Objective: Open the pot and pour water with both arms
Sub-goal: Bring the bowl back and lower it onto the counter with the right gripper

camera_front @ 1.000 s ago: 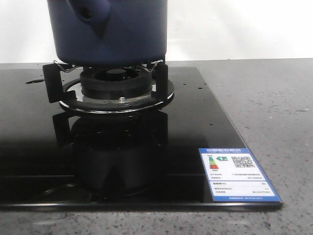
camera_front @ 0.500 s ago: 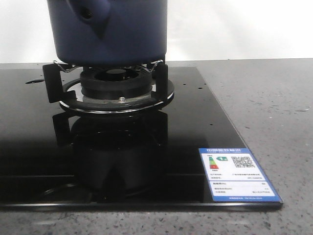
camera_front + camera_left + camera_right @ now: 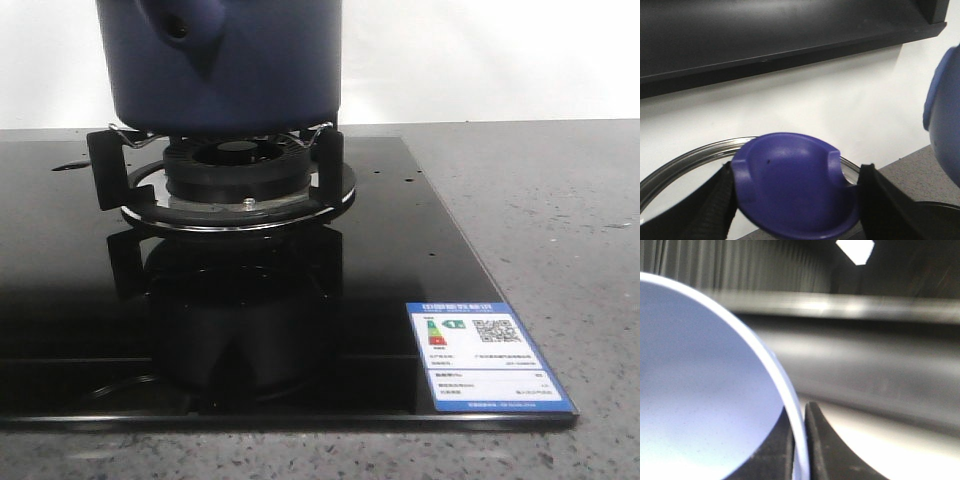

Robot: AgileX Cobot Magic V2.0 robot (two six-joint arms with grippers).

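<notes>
1. Currently, on the left wrist camera, my left gripper (image 3: 796, 170) is clamped on the blue knob (image 3: 790, 195) of a glass lid (image 3: 685, 162). One dark finger (image 3: 710, 205) presses each side of the knob, and the lid's steel rim curves away behind it against a white wall.
2. At the edge of that same view a blurred slice of a blue bowl shows, apart from the lid.
3. On the front camera the pot (image 3: 250, 70) sits left of centre on the burner's black supports (image 3: 105, 165). Its top is cut off by the frame, so I cannot see the opening from there.
4. The pot's stubby tube (image 3: 178, 25) points out toward the camera, on the left part of its wall.
5. Beneath it the round burner (image 3: 235, 165) stands on the glossy black hob (image 3: 400, 250), which mirrors both burner and pot.
6. Further right, a blue-edged energy label (image 3: 487, 357) is stuck on the hob's near right corner.
7. Right of the hob lies the grey speckled counter (image 3: 560, 220).
8. On the right wrist camera, my right gripper (image 3: 799, 410) is pinched tight on the thin white edge of a pale blue round surface (image 3: 700, 390), one finger (image 3: 832, 450) each side. That surface is the inside of the blue bowl.
</notes>
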